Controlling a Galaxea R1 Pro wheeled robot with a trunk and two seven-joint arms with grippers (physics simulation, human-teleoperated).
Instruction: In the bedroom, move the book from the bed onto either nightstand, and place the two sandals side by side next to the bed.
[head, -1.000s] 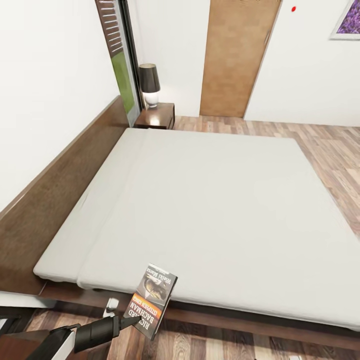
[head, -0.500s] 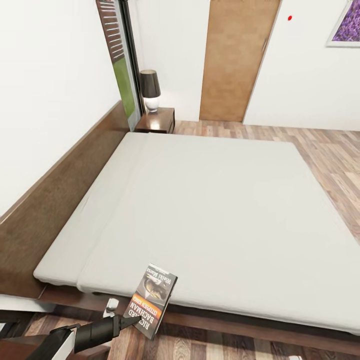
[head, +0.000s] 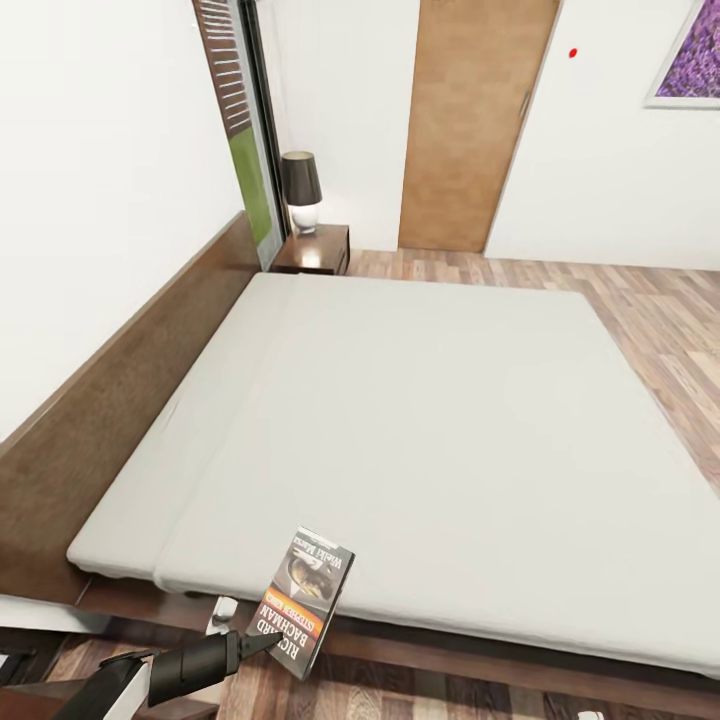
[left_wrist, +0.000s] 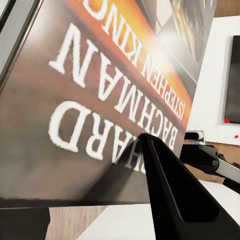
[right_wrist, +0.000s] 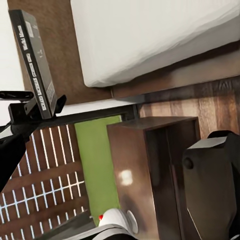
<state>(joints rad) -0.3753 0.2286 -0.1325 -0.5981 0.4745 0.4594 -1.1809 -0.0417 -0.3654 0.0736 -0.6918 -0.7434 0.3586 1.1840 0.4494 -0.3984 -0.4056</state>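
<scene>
My left end effector (head: 262, 640) grips the book (head: 303, 600) upright by its lower edge; the near nightstand (right_wrist: 150, 170) probably sits just below-left; right end effector's state I cannot tell

Left gripper (head: 262, 643): clamped on the book (head: 303, 600), cover upright, at the near bed (head: 420, 420) edge.
Far nightstand (head: 313, 250): carries a lamp (head: 301, 190), beside the window (head: 235, 120).

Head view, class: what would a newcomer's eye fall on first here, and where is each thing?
The paperback book stands out, clamped in the left gripper over the near edge of the bed. Behind it spreads the bare pale mattress. At the far corner a black-shaded lamp sits on a nightstand, beside a wooden door.
</scene>
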